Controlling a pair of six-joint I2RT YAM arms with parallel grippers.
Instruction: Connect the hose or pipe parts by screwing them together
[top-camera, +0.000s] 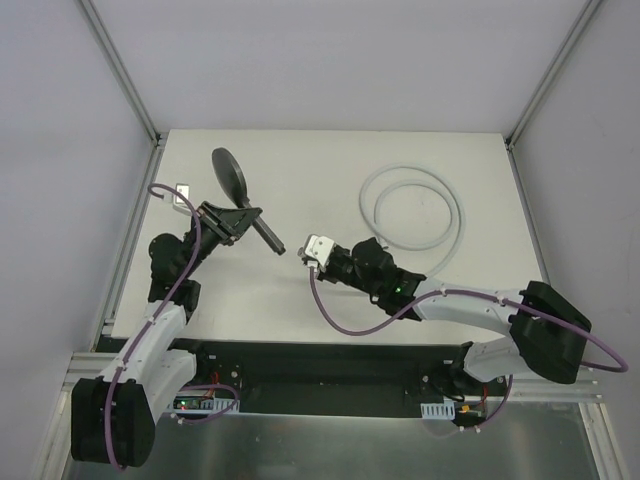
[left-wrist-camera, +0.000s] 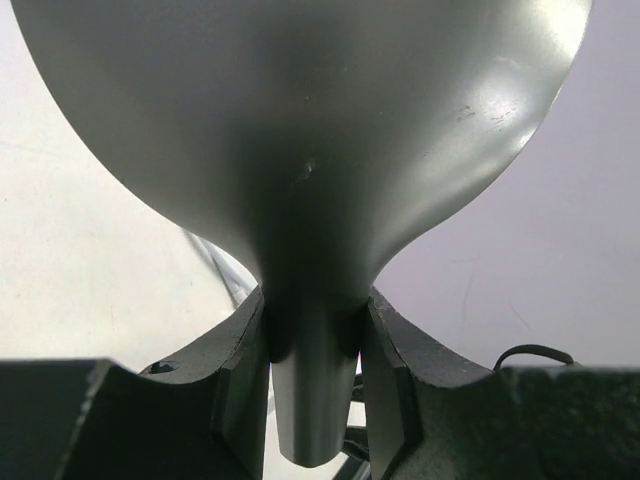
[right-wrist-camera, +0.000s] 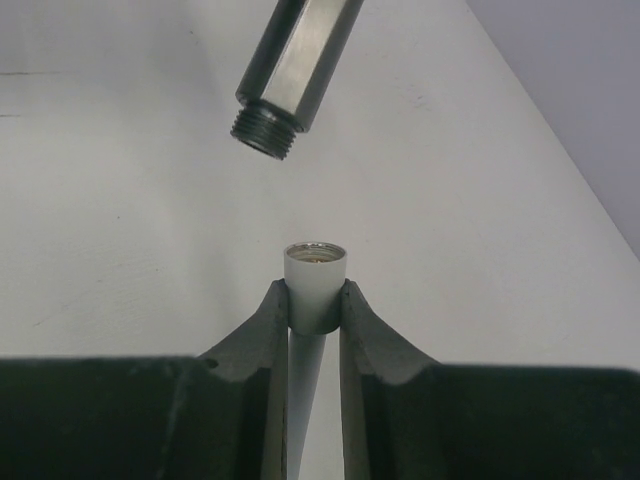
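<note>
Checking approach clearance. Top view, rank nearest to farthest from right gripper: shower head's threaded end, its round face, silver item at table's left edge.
1. threaded end, just left of right gripper
2. round face, up-left
3. silver item, far left edge

Both arms (top-camera: 160, 330) are white with black joints and purple cables (top-camera: 345, 318); the left hand (left-wrist-camera: 315, 320) and right hand (right-wrist-camera: 312, 295) are black.

Shower head (left-wrist-camera: 310, 150) rim beyond the wrist view; tiny object (top-camera: 182, 191), possibly a fitting.
</note>
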